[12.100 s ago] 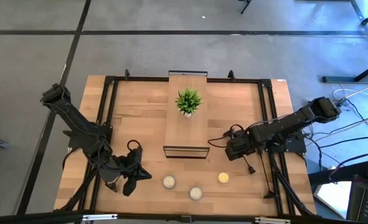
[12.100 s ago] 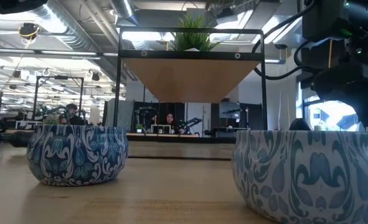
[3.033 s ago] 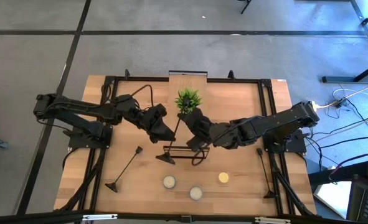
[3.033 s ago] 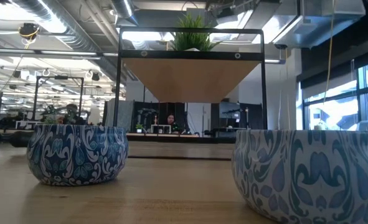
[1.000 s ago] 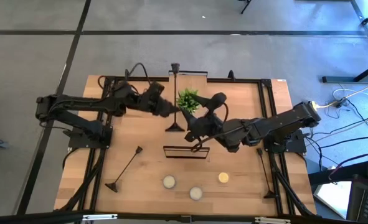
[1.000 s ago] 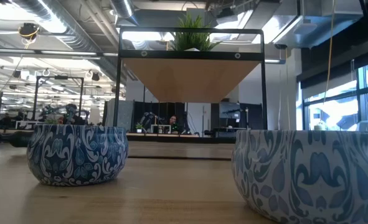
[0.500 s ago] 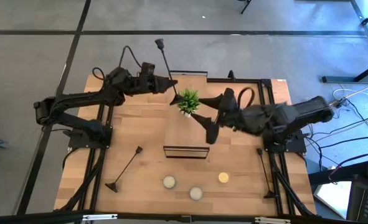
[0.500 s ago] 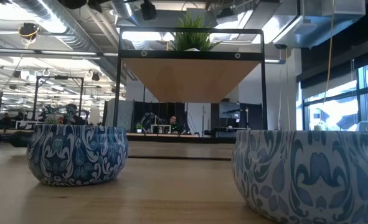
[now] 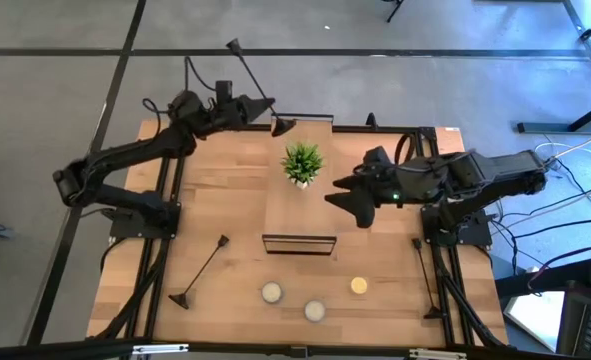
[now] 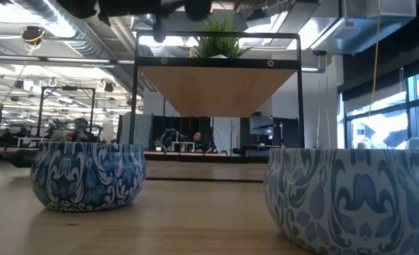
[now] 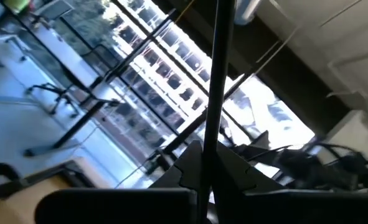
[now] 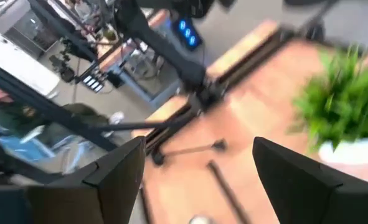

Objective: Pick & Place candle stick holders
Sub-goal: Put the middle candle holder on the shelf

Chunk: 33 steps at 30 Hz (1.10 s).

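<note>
One candle stick holder [image 9: 257, 88], a thin black rod with a round base [image 9: 283, 125] and a small top cup [image 9: 233, 45], hangs in the air over the table's far left edge, with my left gripper [image 9: 251, 104] shut on it. A second holder [image 9: 203, 270] lies flat on the table at the near left, resting on its side. Another thin black rod [image 9: 424, 278] lies by the right rail. My right gripper [image 9: 347, 200] stands open right of the shelf, with nothing between its fingers [image 12: 118, 177]. My left gripper pinches the holder's rod [image 11: 210, 163] between its two fingers, on the part nearer the base than the cup. The fingers come about level and lie across the rod. The holder is lifted clear of table and shelf, and slants with its cup toward the far left.
A wooden shelf on a black frame [image 9: 300, 215] stands mid-table with a small green plant [image 9: 303, 162] on it. Three small round candles [image 9: 315, 310] sit near the front edge; in the low view their blue patterned tins [image 10: 88, 173] fill the foreground.
My left gripper has swung from beside the plant toward the table's far left edge, carrying the holder, which has tipped so its cup points far left. My right gripper has drawn back toward the right edge and rolled, staying open.
</note>
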{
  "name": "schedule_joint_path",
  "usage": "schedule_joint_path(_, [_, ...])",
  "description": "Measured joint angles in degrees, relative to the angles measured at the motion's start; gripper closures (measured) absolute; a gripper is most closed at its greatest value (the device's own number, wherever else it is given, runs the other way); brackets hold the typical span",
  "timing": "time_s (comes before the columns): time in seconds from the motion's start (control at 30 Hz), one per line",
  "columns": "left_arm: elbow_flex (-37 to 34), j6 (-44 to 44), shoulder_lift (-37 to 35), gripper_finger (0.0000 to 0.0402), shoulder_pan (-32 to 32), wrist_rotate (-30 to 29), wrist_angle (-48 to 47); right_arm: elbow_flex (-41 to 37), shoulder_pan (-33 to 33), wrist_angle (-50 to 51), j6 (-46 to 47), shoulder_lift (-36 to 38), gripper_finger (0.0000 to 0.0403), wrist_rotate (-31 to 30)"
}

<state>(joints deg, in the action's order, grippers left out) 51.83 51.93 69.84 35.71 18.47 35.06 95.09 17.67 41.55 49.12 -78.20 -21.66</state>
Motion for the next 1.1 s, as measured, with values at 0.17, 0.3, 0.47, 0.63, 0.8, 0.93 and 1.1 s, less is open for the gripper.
schedule_joint_path(0.17, [0.0, -6.5, 0.0, 0.0391, 6.0, 5.7, -6.6, 0.0, -1.0, 6.3, 8.7, 0.0, 0.0104, 0.9])
schedule_joint_path(0.3, [0.0, -13.5, 0.0, 0.0391, 9.0, 10.9, -7.6, 0.0, -2.4, 11.5, 14.7, 0.0, 0.0104, 0.9])
schedule_joint_path(0.47, [0.0, -26.8, 0.0, 0.0391, 9.9, 14.8, -10.9, 0.0, -4.6, 18.9, 20.2, 0.0, 0.0104, -0.7])
schedule_joint_path(0.63, [0.0, -39.4, 0.0, 0.0391, 9.9, 14.4, -13.5, 0.0, -6.8, 22.5, 22.1, 0.0, 0.0104, -4.6])
schedule_joint_path(0.8, [0.0, -49.9, 1.1, 0.0391, 9.9, 14.2, -13.6, 0.0, -8.4, 24.2, 22.0, -0.1, 0.0104, -6.2])
schedule_joint_path(0.93, [0.0, -49.8, 4.8, 0.0391, 9.9, 14.0, -13.5, -0.1, -9.2, 24.9, 21.3, -0.6, 0.0105, -6.2])
schedule_joint_path(1.1, [0.0, -49.7, 10.7, 0.0391, 9.7, 14.4, -11.1, -0.1, -9.8, 25.2, 20.7, -0.9, 0.0105, -5.3])
